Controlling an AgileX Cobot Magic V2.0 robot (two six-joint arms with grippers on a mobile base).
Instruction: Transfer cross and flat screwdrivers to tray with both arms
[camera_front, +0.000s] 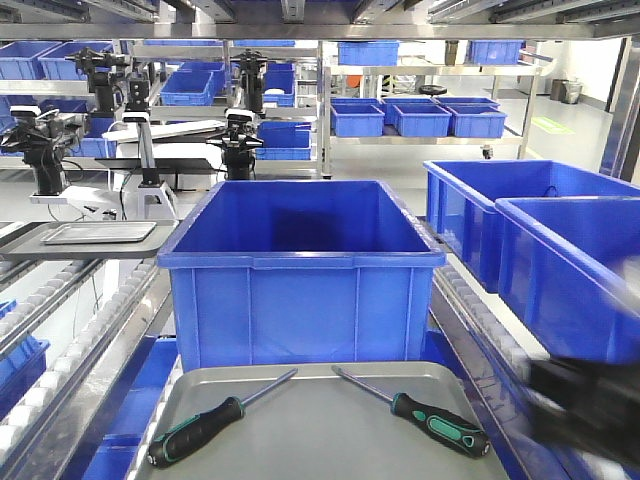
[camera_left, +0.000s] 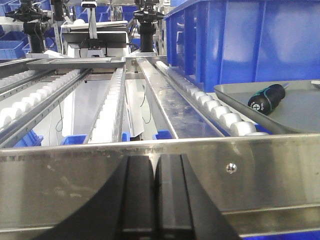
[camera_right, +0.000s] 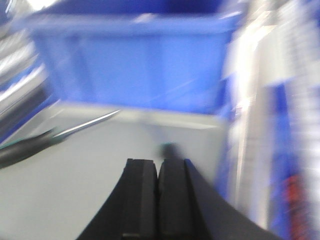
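Left claw (camera_left: 155, 192): fingers pressed together on nothing, sitting low behind a steel rail (camera_left: 160, 170) at the conveyor's near edge, pointing along the roller lanes.
Right claw (camera_right: 157, 195): also pressed together and carrying nothing, hanging to the right of the grey tray (camera_right: 125, 200); its view is smeared, so the arm is probably moving.
Right arm (camera_front: 585, 400): showing only as a dark blur at the lower right of the front view, beside the tray's right rim.
Left screwdriver (camera_front: 200, 425): lying flat in the tray (camera_front: 320, 455), handle toward the near left corner, shaft angling up toward the bin.
Right screwdriver (camera_front: 425, 415): lying flat as well, handle toward the near right, shaft pointing inward, apart from its twin.
Placement: tips are converging and handles are spreading outward, each tool on its own arm's side.
Blue bin (camera_front: 300, 270): standing just behind the tray, walling off its far edge.
Progress: both tools are resting inside the tray, so the transfer is looking complete.
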